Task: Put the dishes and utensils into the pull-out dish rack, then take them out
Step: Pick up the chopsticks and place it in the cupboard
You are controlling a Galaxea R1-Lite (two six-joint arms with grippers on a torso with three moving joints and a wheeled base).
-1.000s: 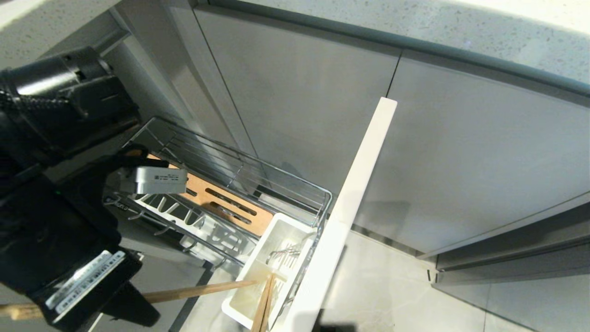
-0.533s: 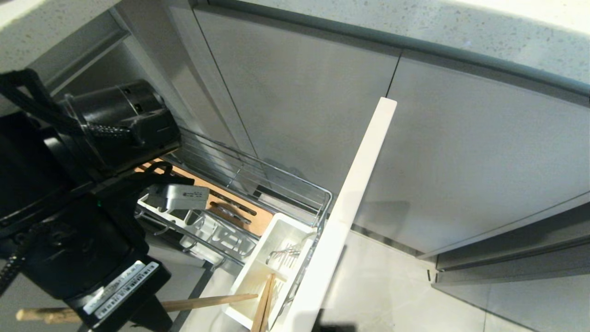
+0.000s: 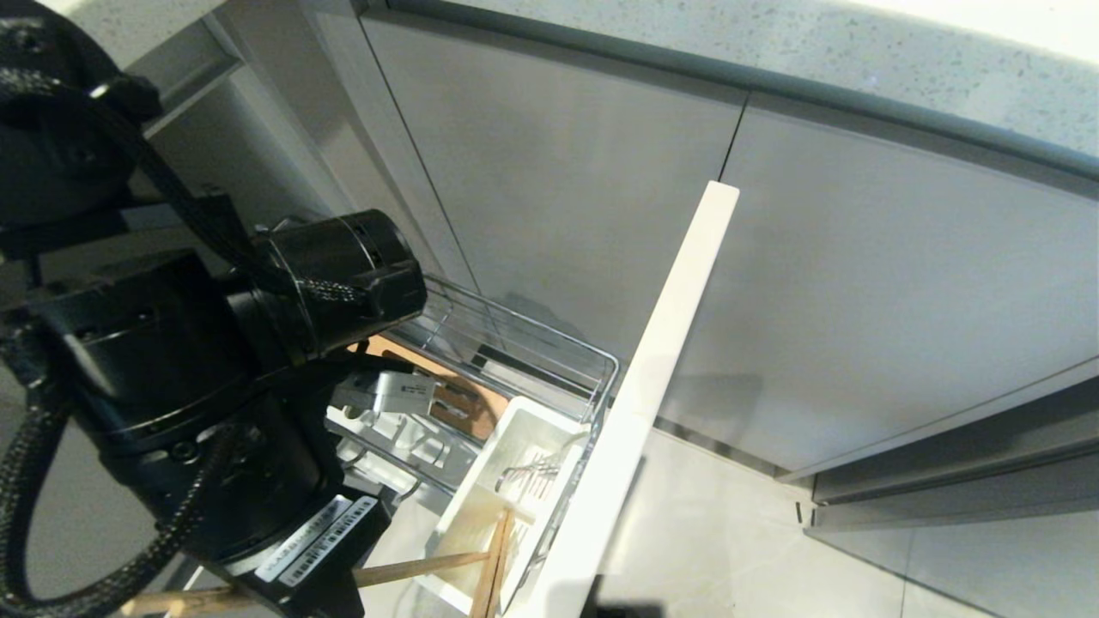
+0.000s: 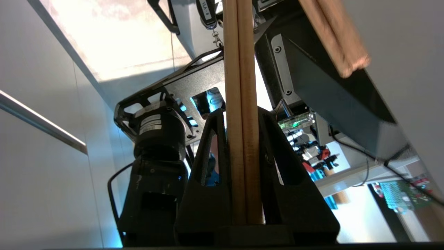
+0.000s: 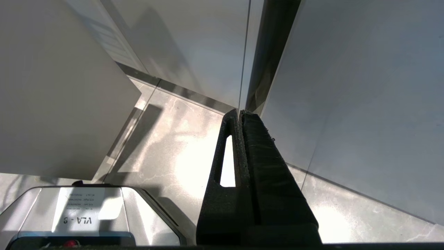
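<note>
Chopsticks [image 4: 241, 139] run lengthwise between left tool [image 4: 241, 114] fingers, clamped

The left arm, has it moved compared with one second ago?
Yes. The left arm has swung rightward and further over the pull-out dish rack, now covering more of its wooden board.

- Pull-out dish rack [image 3: 549, 365], a chrome wire basket, extends from the grey cabinet run toward the lower centre of the head view, its pale flat front panel [image 3: 661, 378] crossing the frame diagonally.
- Orange-brown slotted wooden board [image 3: 468, 403] lies along the basket floor, partly hidden by the black arm at left.
- White utensil tub [image 3: 506, 463] sits at the panel end, below the board.
- Wooden chopsticks [image 3: 491, 562] stand tilted in the tub's lower compartment.
- Pale tiled floor [image 3: 730, 532] fills the lower right.
</note>
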